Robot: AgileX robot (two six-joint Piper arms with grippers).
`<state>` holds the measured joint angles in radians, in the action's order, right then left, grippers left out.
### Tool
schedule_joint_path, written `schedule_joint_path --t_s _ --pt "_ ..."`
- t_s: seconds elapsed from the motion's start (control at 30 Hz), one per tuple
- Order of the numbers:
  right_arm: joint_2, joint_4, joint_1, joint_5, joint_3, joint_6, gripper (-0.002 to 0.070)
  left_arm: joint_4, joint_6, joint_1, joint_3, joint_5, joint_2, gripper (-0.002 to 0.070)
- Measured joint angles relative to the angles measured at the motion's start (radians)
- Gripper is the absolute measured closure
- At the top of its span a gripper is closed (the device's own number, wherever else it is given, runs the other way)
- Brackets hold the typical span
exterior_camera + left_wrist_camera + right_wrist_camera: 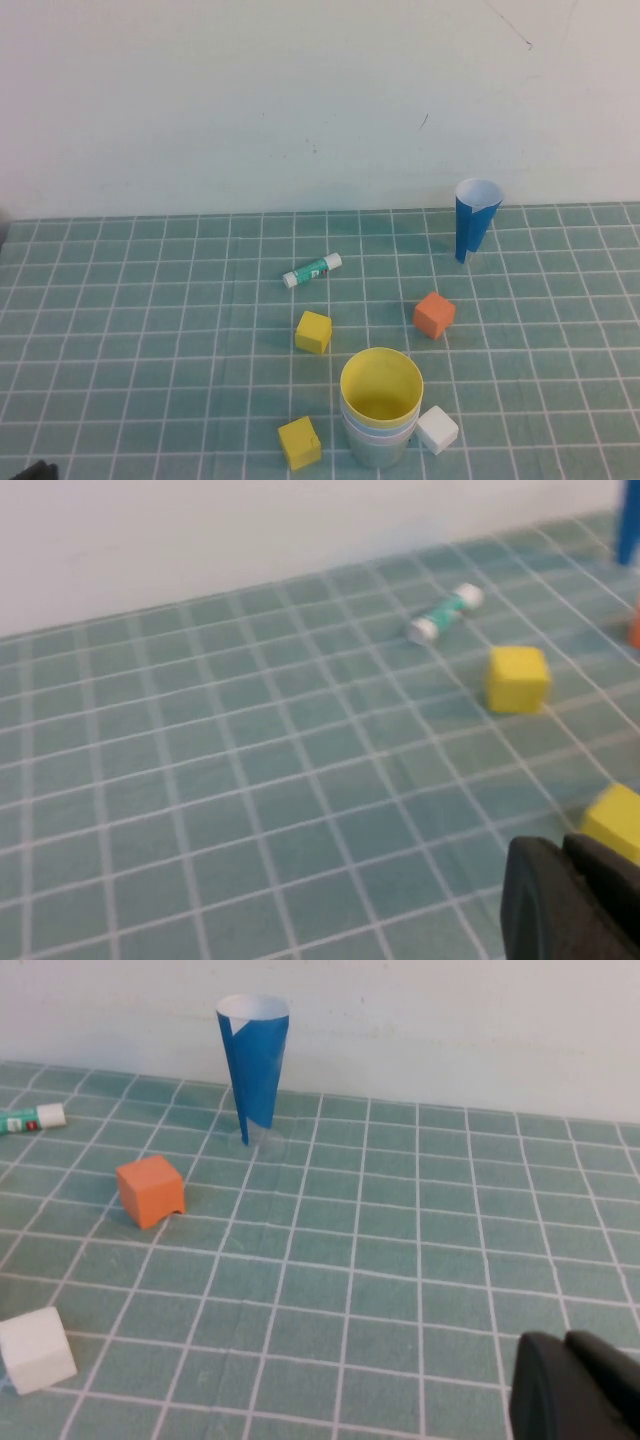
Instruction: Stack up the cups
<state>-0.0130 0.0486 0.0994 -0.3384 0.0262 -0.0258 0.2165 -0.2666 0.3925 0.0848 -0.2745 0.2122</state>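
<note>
The cups stand nested in one stack at the front middle of the table. The yellow cup (381, 385) is on top, a light blue rim (376, 432) shows under it, and a pale greenish cup (378, 456) is at the bottom. No pink cup shows. My left gripper (563, 848) is shut and empty, raised at the front left, far from the stack; a dark bit of it shows in the high view (35, 470). My right gripper (566, 1345) is shut and empty over bare mat at the right, outside the high view.
A white cube (437, 429) touches the stack's right side. A yellow cube (299, 442) lies front left of it, another yellow cube (313, 331) and an orange cube (434, 314) behind it. A glue stick (312, 270) lies and a dark-blue paper cone (476, 222) stands farther back.
</note>
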Motion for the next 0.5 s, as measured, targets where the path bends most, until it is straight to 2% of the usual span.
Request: schedule_joint_path --t_s 0.33,0.5 --pt "0.0 0.0 0.0 0.0 0.0 0.0 0.0678 -0.075 0.0 -0.344 -0.104 -0.001 -0.166 0.0677" --pt "0.0 0.001 0.0 0.0 0.0 0.0 0.0678 -0.122 0.015 -0.449 -0.104 0.002 -0.2 0.0677"
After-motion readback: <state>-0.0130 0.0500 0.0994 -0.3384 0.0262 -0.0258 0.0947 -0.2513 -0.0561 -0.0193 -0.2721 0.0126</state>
